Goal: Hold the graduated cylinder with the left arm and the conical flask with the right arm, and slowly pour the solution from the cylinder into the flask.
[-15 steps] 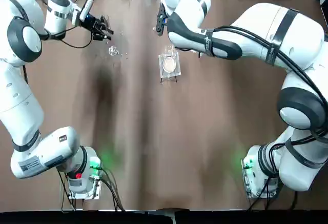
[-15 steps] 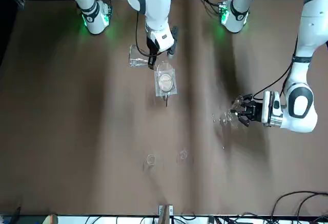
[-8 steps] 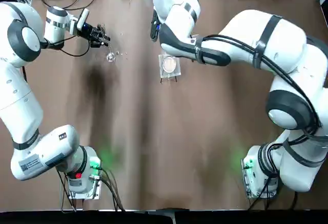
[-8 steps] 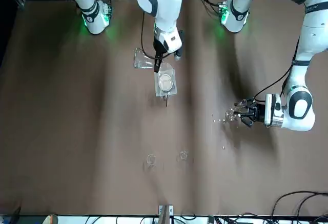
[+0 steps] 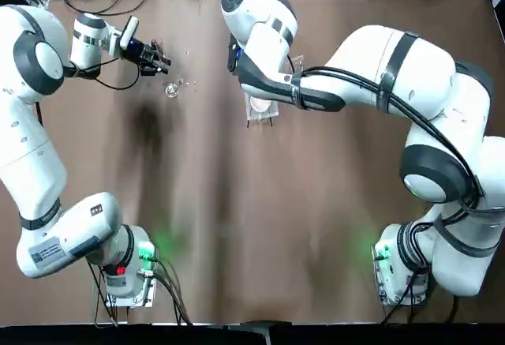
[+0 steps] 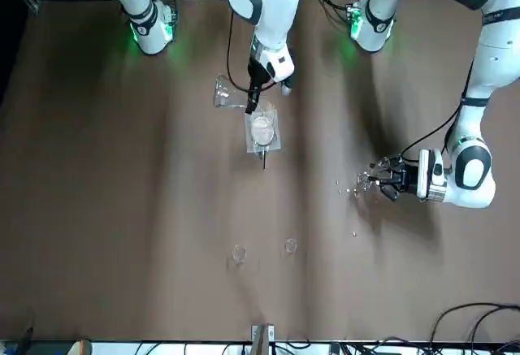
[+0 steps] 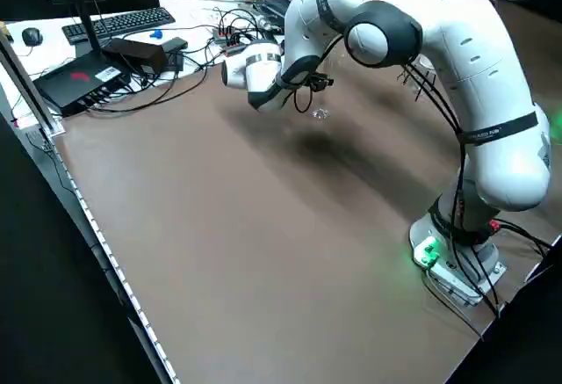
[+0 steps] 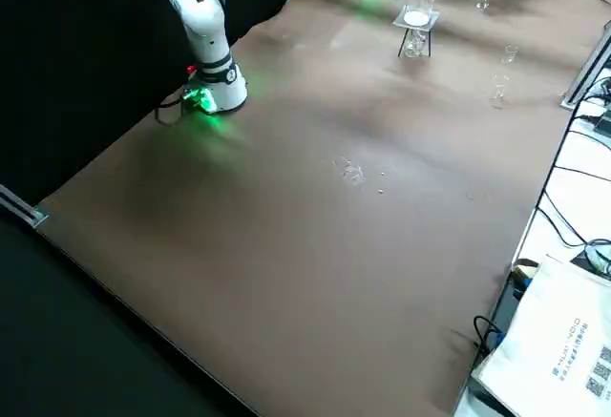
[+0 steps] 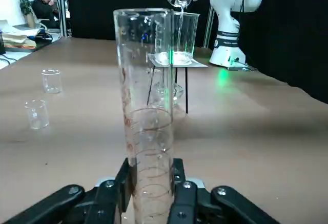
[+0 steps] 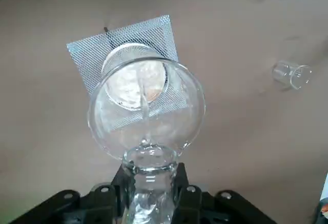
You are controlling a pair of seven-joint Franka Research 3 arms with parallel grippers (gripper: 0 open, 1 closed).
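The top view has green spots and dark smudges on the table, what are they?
Top view: green glow beside the lit bases, dark shadow below the left arm. Front view: shadow again, near the left arm. Left side view: same green glow.

- I count two robot arms
- one graduated cylinder
- one conical flask
- one beaker
- one stand
- two small cups, far, as best I can tell
- one person
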